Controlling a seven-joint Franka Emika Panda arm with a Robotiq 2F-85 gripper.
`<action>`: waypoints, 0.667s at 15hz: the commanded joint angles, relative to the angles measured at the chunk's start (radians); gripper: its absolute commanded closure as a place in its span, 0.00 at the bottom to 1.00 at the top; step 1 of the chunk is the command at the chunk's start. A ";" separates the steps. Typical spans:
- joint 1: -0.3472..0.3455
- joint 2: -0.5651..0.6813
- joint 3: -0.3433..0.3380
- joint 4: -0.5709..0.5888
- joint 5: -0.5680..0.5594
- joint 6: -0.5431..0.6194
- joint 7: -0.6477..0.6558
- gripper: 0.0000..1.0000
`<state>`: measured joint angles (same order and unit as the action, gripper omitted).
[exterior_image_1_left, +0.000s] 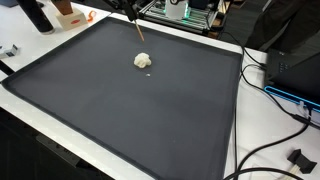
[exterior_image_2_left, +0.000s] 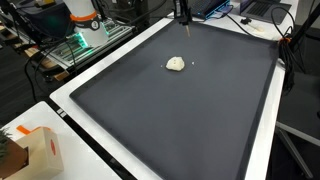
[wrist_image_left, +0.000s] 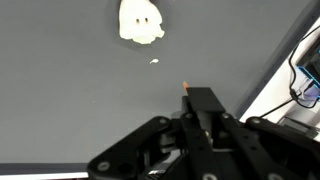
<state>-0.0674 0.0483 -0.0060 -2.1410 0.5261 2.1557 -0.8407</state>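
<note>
Dark grey mat (exterior_image_1_left: 120, 110) covers most of a white table (exterior_image_1_left: 243, 115). On it, toward the far edge, we note a white lump (exterior_image_1_left: 144, 61), roundish, with no clear long axis. The gripper (wrist_image_left: 205, 122) is clenched on a thin stick (exterior_image_1_left: 140, 31) whose orange tip (wrist_image_left: 185, 87) points down at the mat; we cannot tell whether it touches. In the wrist view the lump lies ahead of the tip and somewhat to the left, well apart. A small white crumb (wrist_image_left: 154, 61) sits roughly between them. In both exterior views the stick hangs beyond the lump, near the mat's far edge. Cables (exterior_image_1_left: 270, 150) and a cardboard box (exterior_image_2_left: 40, 150) lie off the mat.
</note>
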 joint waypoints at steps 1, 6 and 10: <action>0.023 -0.053 0.002 -0.051 -0.103 0.034 0.063 0.97; 0.044 -0.066 0.008 -0.056 -0.215 0.031 0.117 0.97; 0.055 -0.065 0.012 -0.057 -0.301 0.040 0.163 0.97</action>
<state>-0.0237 0.0134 0.0031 -2.1599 0.2949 2.1698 -0.7296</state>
